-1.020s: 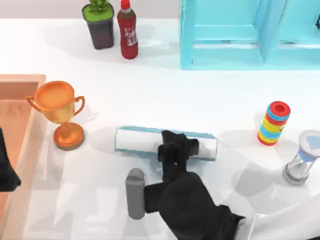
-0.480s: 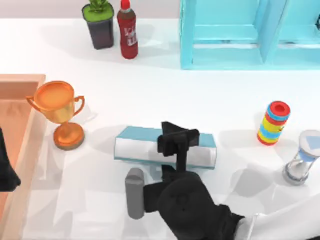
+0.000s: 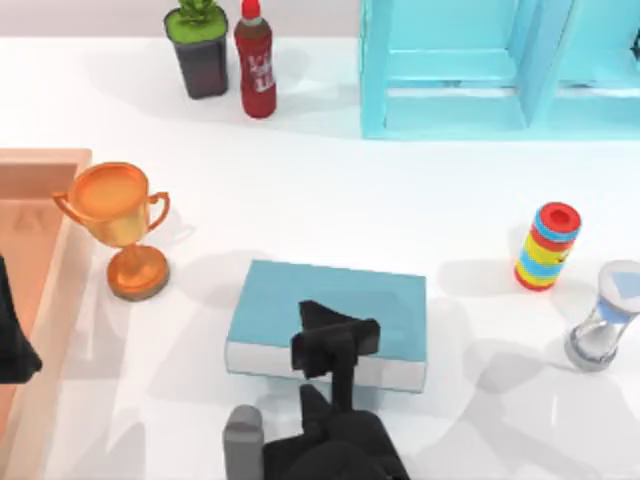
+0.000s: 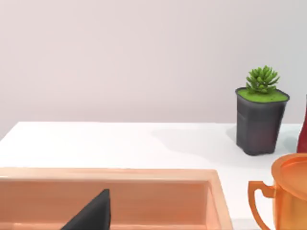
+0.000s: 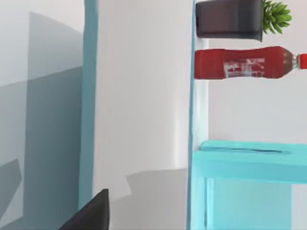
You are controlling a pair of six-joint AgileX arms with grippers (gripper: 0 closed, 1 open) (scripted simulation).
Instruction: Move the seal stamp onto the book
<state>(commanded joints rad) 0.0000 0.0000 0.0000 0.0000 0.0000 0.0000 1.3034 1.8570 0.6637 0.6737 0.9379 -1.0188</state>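
1. Seal stamp, top view: its place cannot be told. The likeliest spot, under the right hand [image 3: 335, 348], is covered by that hand's black body. The book [image 3: 330, 300] is still tilted, teal cover up, at the near middle of the worktop [image 3: 300, 190]. This does not yet give a broad level face for a small upright block to stand on. The right hand sits over the book's near edge, which suits laying the book down. Whether it is wide, narrow or holding the stamp cannot be told.
2. Top view, surroundings: the trophy [image 3: 118, 215] stands near the book's left. The striped cylinder [image 3: 548, 245] and the hourglass [image 3: 605, 315] stand well apart at the right. The potted plant [image 3: 200, 45], the red bottle [image 3: 256, 65] and the light-blue shelf unit [image 3: 450, 110] line the far side, so none crowds the cover. The left hand [image 3: 12, 335] is parked at the left edge over the wooden tray [image 3: 50, 160], away from the work.
3. Left wrist view: a dark part of the left hand [image 4: 91, 215] hangs above the tray's rim [image 4: 110, 173], with the plant [image 4: 260, 117] and the trophy [image 4: 290, 191] beyond. Its state cannot be told.
4. Right wrist view: this camera looks across the worktop to the bottle [image 5: 240, 62], the plant [image 5: 235, 17] and the shelf unit [image 5: 249, 158]. That fits a hand turned on its side at the book's near edge
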